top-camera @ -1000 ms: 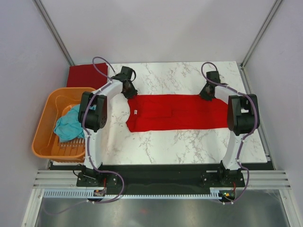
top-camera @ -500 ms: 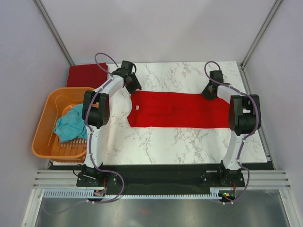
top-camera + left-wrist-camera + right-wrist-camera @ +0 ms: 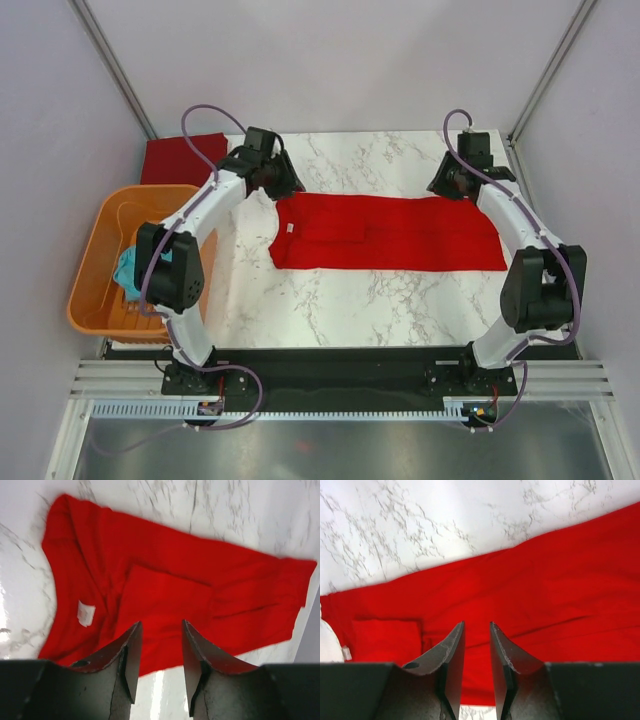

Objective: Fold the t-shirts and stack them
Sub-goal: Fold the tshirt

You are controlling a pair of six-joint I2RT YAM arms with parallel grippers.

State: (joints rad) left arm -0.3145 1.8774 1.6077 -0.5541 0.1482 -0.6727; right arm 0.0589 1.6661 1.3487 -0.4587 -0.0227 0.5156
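The right gripper is hovering over the bright red t-shirt, its dark fingers sitting slightly apart with nothing between them. The shirt is lying flat on the marble table, its white label showing at its left end.

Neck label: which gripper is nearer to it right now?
Left. The left gripper is by the far edge of the shirt at its collar end, close to the label; the right gripper is at the opposite end.
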